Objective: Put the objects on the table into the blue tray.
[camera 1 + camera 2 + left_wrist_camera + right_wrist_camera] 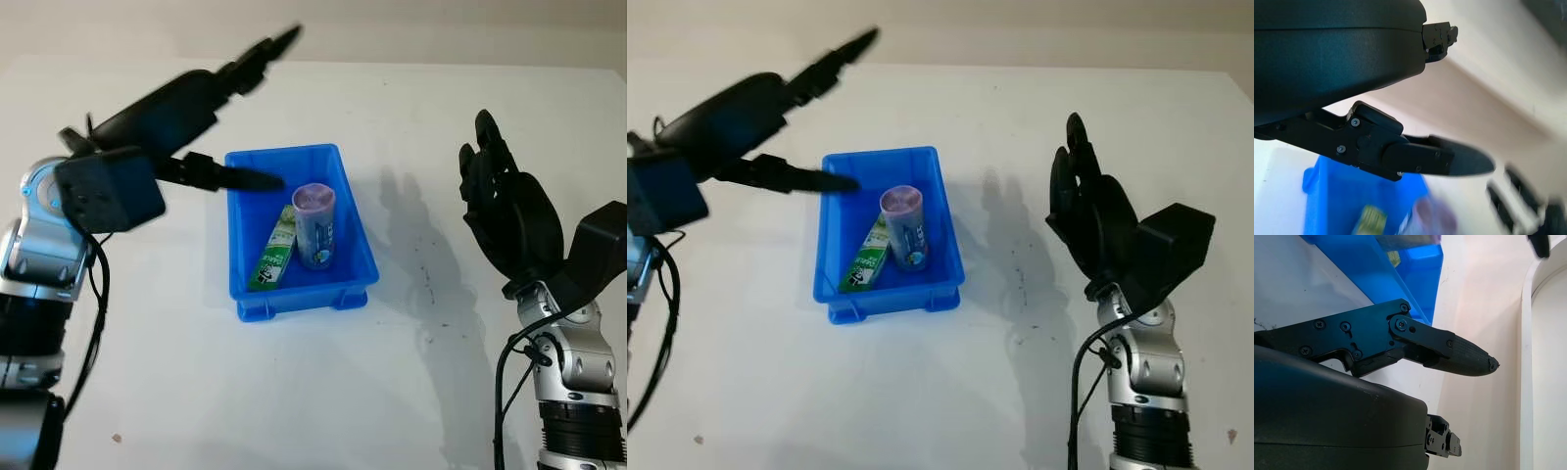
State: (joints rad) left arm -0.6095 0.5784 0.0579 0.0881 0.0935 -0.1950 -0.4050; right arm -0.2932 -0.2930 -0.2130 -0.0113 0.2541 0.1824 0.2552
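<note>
My open left hand (pixel 211 117) hovers at nine o'clock of the blue tray (pixel 355 240); cup (pixel 315 225) and green carton (pixel 274 250) lie inside, long axis toward me. My right hand (pixel 509 211) is open at three o'clock.

Matte black three-finger left hand (pixel 211 108) and right hand (pixel 509 211) with visible screws, mounted on silver ribbed metal forearms (pixel 578 377) trailing thin black cables (pixel 505 392).
</note>
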